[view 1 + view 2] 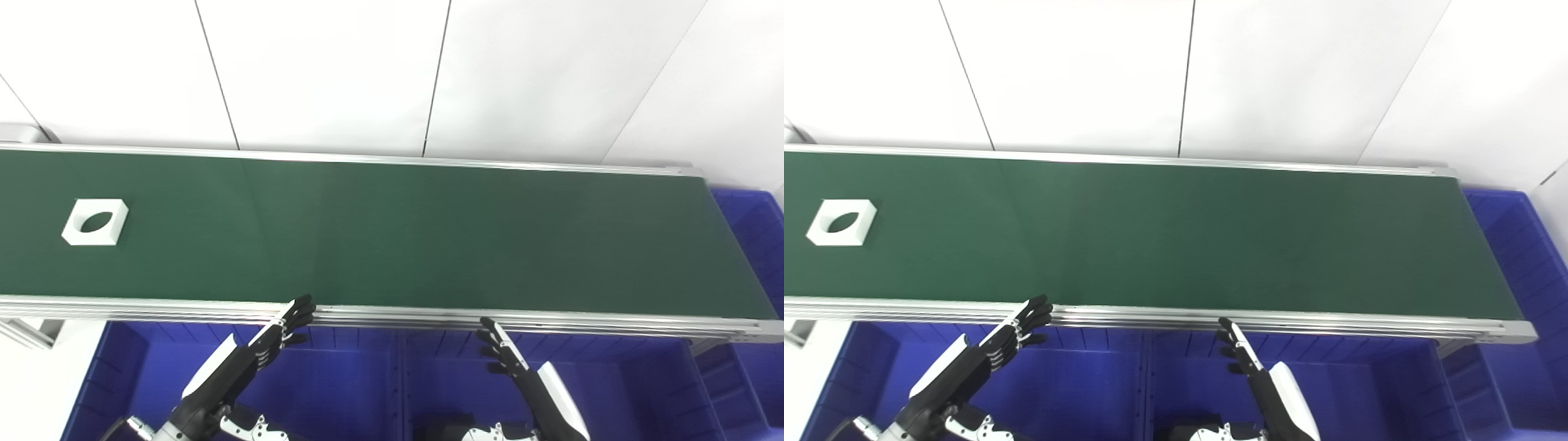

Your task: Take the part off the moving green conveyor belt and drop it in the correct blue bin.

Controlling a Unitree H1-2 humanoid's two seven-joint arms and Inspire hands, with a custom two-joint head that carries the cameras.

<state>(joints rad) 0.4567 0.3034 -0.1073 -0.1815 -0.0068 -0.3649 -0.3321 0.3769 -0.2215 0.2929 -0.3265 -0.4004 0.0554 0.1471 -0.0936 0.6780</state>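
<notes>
A white square part (pixel 95 222) with a round hole lies flat on the green conveyor belt (pixel 398 233) at its far left. My left hand (pixel 278 335) hovers open by the belt's near rail, over a blue bin (pixel 331 392), well right of the part. My right hand (pixel 502 352) is open too, fingers stretched toward the rail, above the neighbouring blue bin (pixel 612 392). Neither hand holds anything.
Aluminium rails (pixel 429 318) frame the belt front and back. Another blue bin (pixel 756 233) sits past the belt's right end. A white panelled wall stands behind. A divider (pixel 395 386) separates the two near bins.
</notes>
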